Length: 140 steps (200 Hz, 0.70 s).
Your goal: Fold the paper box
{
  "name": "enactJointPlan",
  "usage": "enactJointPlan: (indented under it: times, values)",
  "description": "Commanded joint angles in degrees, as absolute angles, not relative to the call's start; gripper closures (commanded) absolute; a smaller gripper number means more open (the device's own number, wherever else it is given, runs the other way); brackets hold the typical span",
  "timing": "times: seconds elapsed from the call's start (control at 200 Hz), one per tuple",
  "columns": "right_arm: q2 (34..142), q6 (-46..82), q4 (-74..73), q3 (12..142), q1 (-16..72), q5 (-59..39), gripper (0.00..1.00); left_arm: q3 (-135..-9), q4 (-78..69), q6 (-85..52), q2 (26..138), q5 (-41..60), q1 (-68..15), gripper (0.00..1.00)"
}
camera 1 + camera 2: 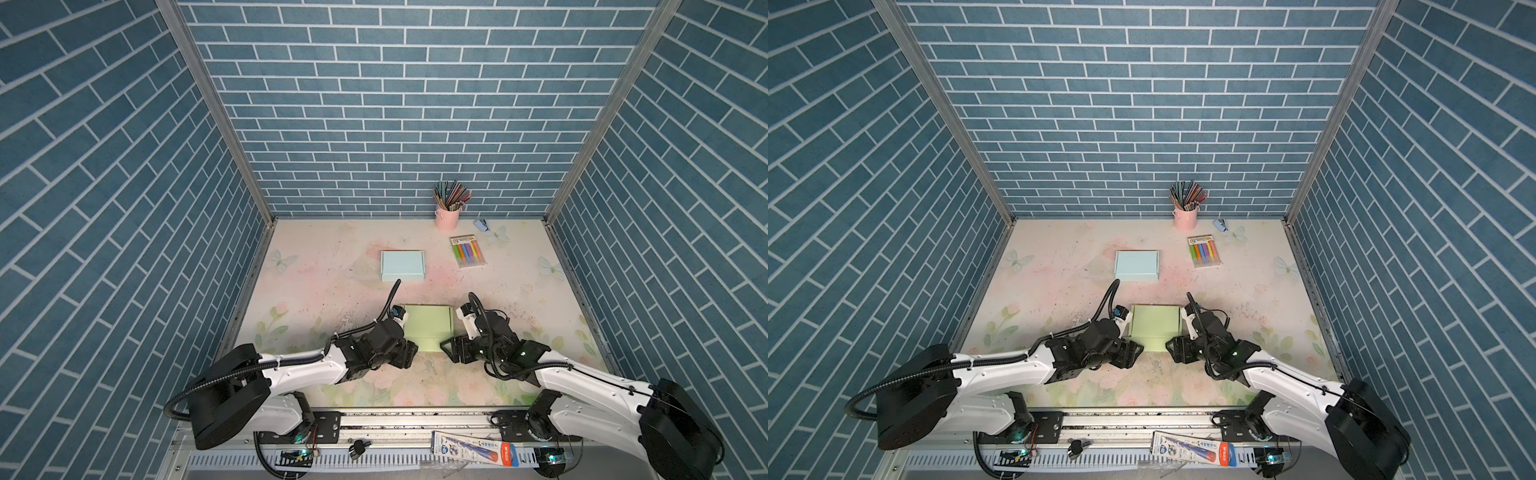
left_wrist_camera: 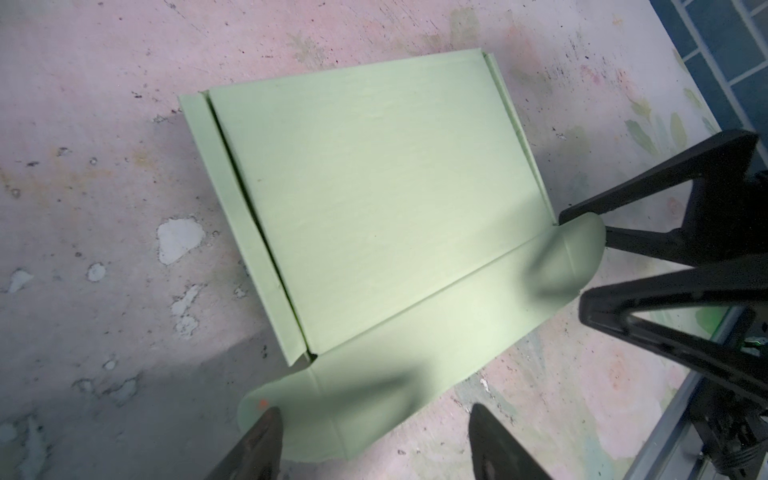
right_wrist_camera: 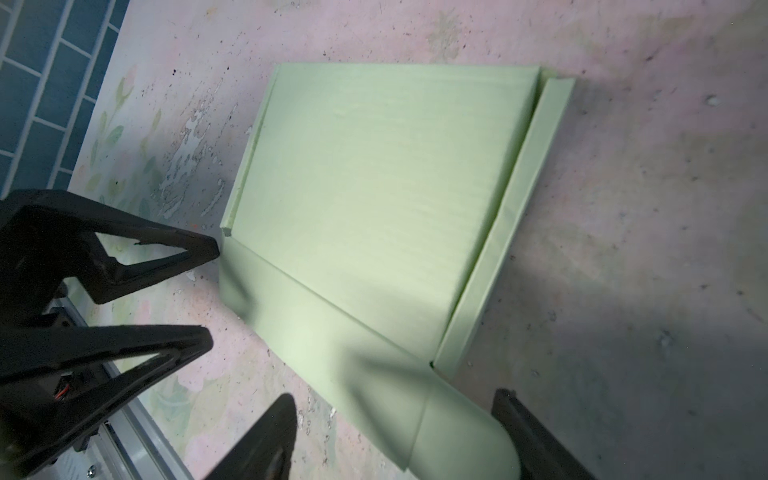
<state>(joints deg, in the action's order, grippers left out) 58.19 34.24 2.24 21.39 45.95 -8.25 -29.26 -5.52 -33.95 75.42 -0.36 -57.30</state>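
The pale green paper box (image 1: 428, 326) (image 1: 1156, 324) lies flat on the table between both arms. Its big panel (image 2: 374, 199) (image 3: 374, 199) is down, with a narrow side strip (image 2: 241, 232) (image 3: 511, 220) along each side edge. A front flap (image 2: 415, 340) (image 3: 332, 332) with rounded ears lies toward the near edge. My left gripper (image 1: 409, 353) (image 1: 1133, 352) (image 2: 376, 419) is open astride the flap's left ear. My right gripper (image 1: 449, 351) (image 1: 1173, 348) (image 3: 395, 401) is open astride the right ear. Neither holds anything.
A folded light blue box (image 1: 402, 266) (image 1: 1137, 265) sits behind the green one. A pink cup of pencils (image 1: 448, 216), a marker pack (image 1: 468, 251) and a small stapler (image 1: 482, 224) stand at the back right. The table's near edge rail (image 2: 685, 399) is close.
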Motion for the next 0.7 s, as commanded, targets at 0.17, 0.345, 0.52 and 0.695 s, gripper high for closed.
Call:
enactJointPlan:
  times: [0.17,0.345,0.52,0.695]
  values:
    - [53.7,32.5,11.1,25.3,46.4,0.1,0.25,-27.9,-5.8,-34.1,73.0,-1.3,-57.1,0.28]
    - [54.2,32.8,11.0,26.5,48.1,0.1,0.25,-28.1,-6.1,-33.5,73.3,-0.8,-56.7,0.28]
    - [56.2,32.9,10.3,27.0,50.3,0.5,0.25,-28.6,-6.7,-33.1,74.9,-0.3,-56.6,0.28]
    - [58.1,34.0,8.3,25.9,51.0,-0.7,0.26,-28.8,-7.3,-33.0,75.9,0.1,-56.5,0.28]
